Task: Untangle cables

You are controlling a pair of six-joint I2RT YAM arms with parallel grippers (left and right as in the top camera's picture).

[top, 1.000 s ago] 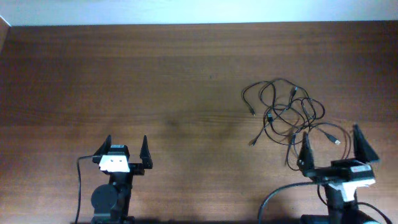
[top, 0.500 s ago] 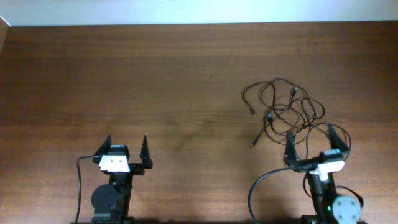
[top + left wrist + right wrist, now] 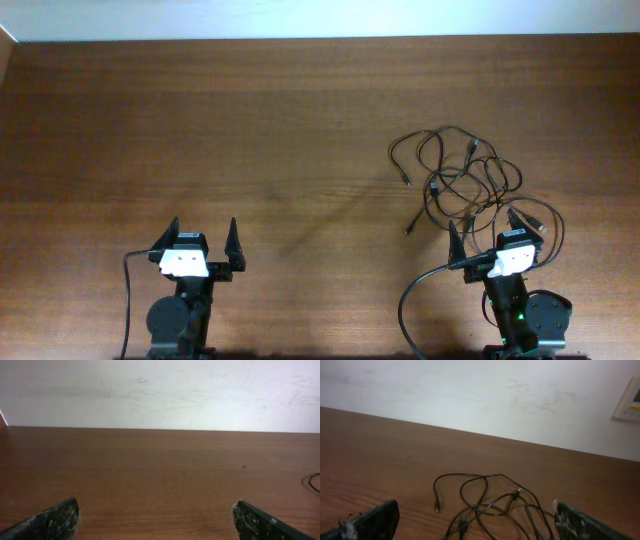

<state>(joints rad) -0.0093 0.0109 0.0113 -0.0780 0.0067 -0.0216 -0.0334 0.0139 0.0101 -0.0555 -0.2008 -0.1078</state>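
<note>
Right claw: the right gripper (image 3: 486, 233), black with two fingers, stands wide apart and holds nothing; in its wrist view the two worn fingertips (image 3: 374, 521) frame the lower corners.
Right claw to cables: the thin black tangled cables with small plug ends (image 3: 465, 185) lie on the table just ahead of it. The nearest loops show in between the fingers (image 3: 485, 506). From overhead one finger overlaps the nearest loop, and whether they touch cannot be told.
Cable spread: the tangle lies in the right half of the table, its loops overlapping. One loose end runs out to the left (image 3: 404, 180).
Left claw: the left gripper (image 3: 203, 238), of the same black two-finger build, is likewise spread wide and empty, low at the near edge.
Left claw to cables: well apart; only a small arc of cable (image 3: 315, 483) shows at the right border of its wrist view.
Open room: the dark brown wooden table (image 3: 250, 130) shows bare wood ahead of the left gripper and between the two arms.
Edges: the far table edge meets a white wall (image 3: 470, 395); the tangle lies well short of that edge.
Arm wiring: a thicker black wire (image 3: 407, 305) curves beside the right arm base.
</note>
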